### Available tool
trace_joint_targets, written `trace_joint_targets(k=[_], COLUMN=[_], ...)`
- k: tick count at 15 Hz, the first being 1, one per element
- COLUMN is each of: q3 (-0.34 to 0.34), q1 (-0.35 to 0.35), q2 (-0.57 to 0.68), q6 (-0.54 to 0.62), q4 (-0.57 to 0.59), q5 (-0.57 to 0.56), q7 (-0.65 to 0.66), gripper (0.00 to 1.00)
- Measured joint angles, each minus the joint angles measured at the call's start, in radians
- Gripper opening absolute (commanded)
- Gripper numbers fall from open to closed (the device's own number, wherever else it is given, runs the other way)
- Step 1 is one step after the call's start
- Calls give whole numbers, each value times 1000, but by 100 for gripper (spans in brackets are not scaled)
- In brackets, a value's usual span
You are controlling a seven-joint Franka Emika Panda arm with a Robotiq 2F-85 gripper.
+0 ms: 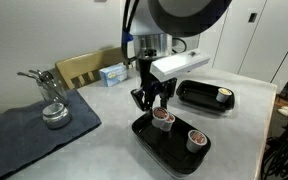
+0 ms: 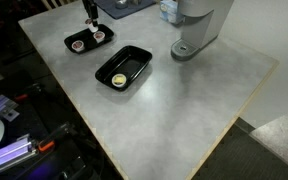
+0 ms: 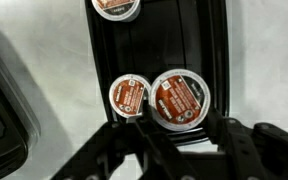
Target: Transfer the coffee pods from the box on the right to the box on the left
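Your fingers (image 1: 141,98) hang with a pod between them, just above the 10 o'clock end of a black box (image 1: 174,150) on the bench (image 2: 184,95). In the wrist view that pod and another appear side by side, touching or nearly so, brown foil lids up. A third pod (image 3: 116,6) lies at 12 o'clock from them, further along the same box and cut by the frame edge. A second box (image 1: 199,100) stands apart at 2 o'clock from the first in an exterior view, with a lone pod (image 1: 224,93) at its 3 o'clock end. The bench is a pale grey, mottled slab with a thin light edge, and most of it is bare in an exterior view. At its 9 o'clock side a dark cloth (image 1: 29,135) covers one corner and a small shiny jar and a glass of spoons stand on it. Behind that, at 12 o'clock, there is a small blue carton (image 1: 112,73) and the wooden back of a chair (image 1: 76,68). A grey coffee machine (image 2: 199,25) is on the bench at 1 o'clock. White panelled doors (image 1: 259,40) close the room behind, and the floor (image 2: 44,150) beside the bench is dark and strewn with cables and gear.
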Motion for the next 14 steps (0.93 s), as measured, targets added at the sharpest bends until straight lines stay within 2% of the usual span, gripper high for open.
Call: trace_joint_targets(k=[5,14], q3=[0,-1], q1=[17,47], q2=[94,210], q6=[-57,-144], q4=[95,224], q5=[-4,-8], q7=[-21,-24], gripper=[38,42])
